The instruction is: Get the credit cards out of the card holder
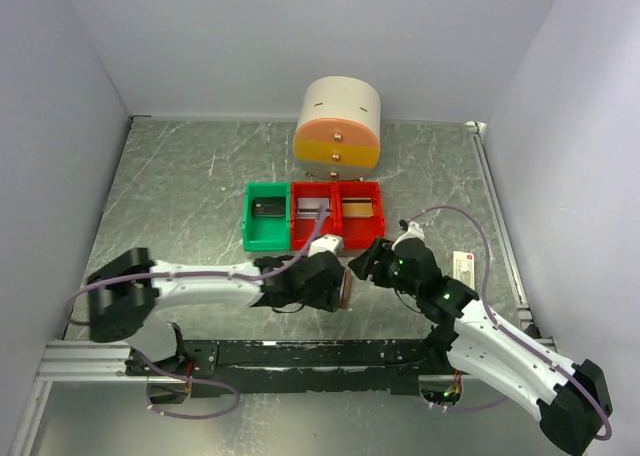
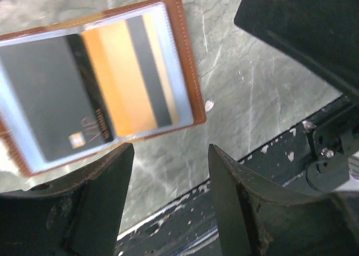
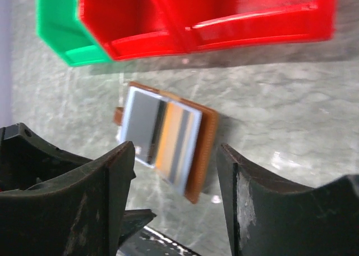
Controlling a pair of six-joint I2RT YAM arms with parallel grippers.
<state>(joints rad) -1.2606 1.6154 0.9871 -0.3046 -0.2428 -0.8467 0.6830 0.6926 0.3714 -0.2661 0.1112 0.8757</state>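
Observation:
The brown card holder (image 2: 188,71) lies open on the grey table, between my two grippers. Its clear pockets hold two credit cards, a dark grey one (image 2: 47,99) and an orange one with a dark stripe (image 2: 132,76). In the right wrist view the holder (image 3: 205,149) shows the same grey card (image 3: 143,124) and orange card (image 3: 176,138). From above, the holder (image 1: 346,288) is a thin brown strip. My left gripper (image 2: 170,149) is open and empty, its tips just short of the holder's near edge. My right gripper (image 3: 175,149) is open and empty, facing the holder from the other side.
A green bin (image 1: 268,216) and two red bins (image 1: 340,208) stand in a row just behind the holder, each with something inside. A round cream and orange drawer unit (image 1: 338,126) stands further back. A cream box with a red mark (image 1: 462,266) lies to the right. White walls enclose the table.

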